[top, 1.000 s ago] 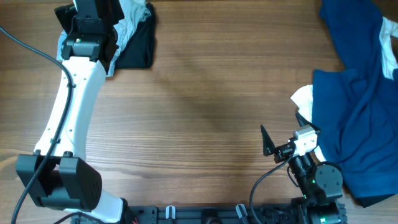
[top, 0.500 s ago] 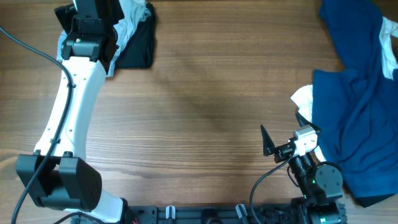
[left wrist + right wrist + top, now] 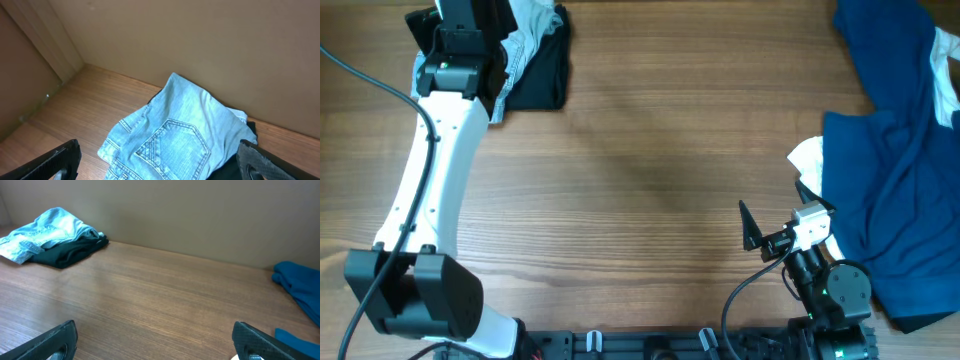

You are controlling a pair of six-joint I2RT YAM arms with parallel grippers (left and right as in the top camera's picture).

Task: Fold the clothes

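The light-blue denim shorts (image 3: 175,135) lie crumpled on a black garment (image 3: 235,167) at the table's far left corner; both also show in the overhead view, shorts (image 3: 535,25) and black garment (image 3: 540,75). My left gripper (image 3: 160,167) is open well above the shorts, one finger on each side, holding nothing. Large navy-blue garments (image 3: 900,150) are heaped at the right. My right gripper (image 3: 777,208) is open and empty at the front right, just left of the navy heap. In the right wrist view it (image 3: 157,345) hovers over bare wood, with the shorts (image 3: 45,230) far off.
A white cloth piece (image 3: 808,155) pokes out at the navy heap's left edge. A wall runs right behind the shorts (image 3: 200,40). The wooden table (image 3: 650,170) spans between the two piles. A navy edge (image 3: 300,287) shows at the right of the right wrist view.
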